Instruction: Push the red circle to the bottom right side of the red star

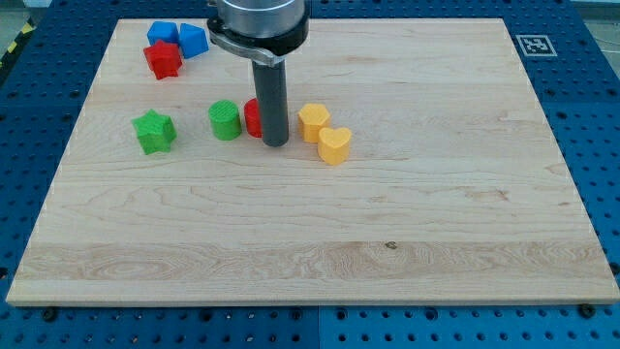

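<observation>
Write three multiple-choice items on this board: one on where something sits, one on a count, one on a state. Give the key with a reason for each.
1. Where is the red star?
A. the view's top left, beside two blue blocks
B. the view's bottom right
C. touching the yellow blocks

2. How many green blocks are on the board?
A. one
B. two
C. four

3. How does my tip stand to the red circle?
A. far off, near the view's bottom edge
B. right against it, on its right side in the view, partly hiding it
C. resting on a blue block

Key: 1 A, it lies just below the blue blocks. 2 B, a green star and a green circle. 3 B, the rod covers the circle's right part.
</observation>
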